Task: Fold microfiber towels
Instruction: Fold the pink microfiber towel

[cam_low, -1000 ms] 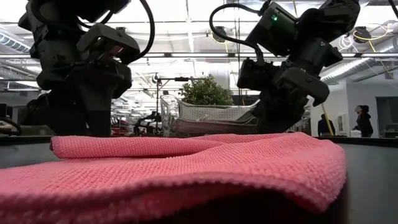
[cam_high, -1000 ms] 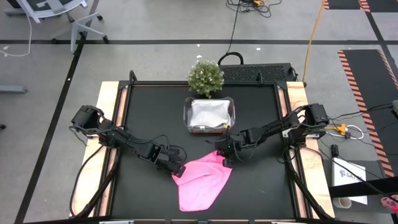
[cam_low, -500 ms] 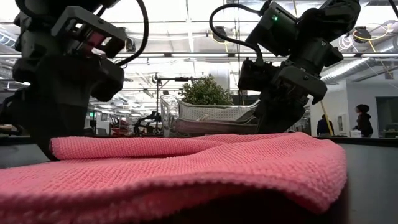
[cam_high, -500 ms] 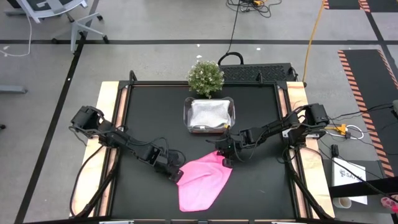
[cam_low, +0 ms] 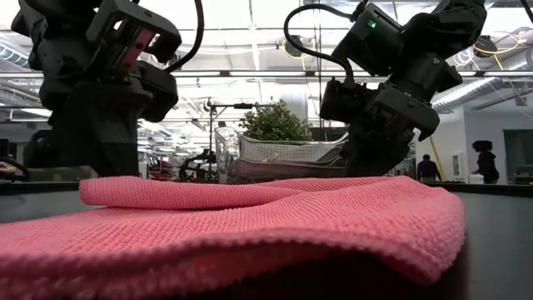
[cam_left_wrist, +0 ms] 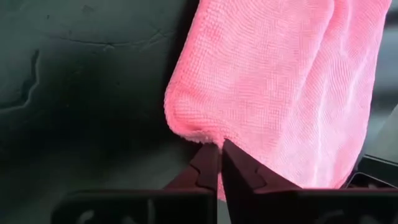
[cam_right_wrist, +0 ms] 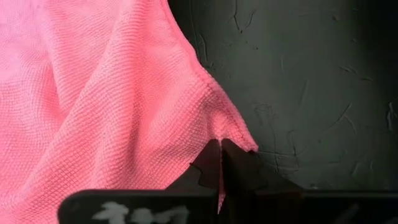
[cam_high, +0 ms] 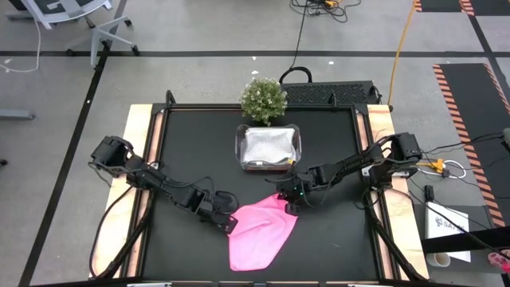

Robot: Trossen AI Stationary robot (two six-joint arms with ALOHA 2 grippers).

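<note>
Pink towel [cam_high: 259, 233] lies rumpled on the black bench [cam_high: 191, 151], near edge. Left gripper [cam_left_wrist: 220, 149] fingers pinched on one far corner, right gripper [cam_right_wrist: 221, 146] fingers pinched on the other. Judgement: lift both corners together, level, keep cloth taut, then carry evenly over to fold

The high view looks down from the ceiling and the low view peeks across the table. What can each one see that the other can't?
Only the high view shows the whole black table, the floor around it, and that the pink towel lies crumpled between both arms. Only the low view shows the room behind, with a person standing far off. Both show the pink towel, the little plant, the clear tub holding a grey towel, and the left hand and right hand, each pinching a towel corner.
</note>
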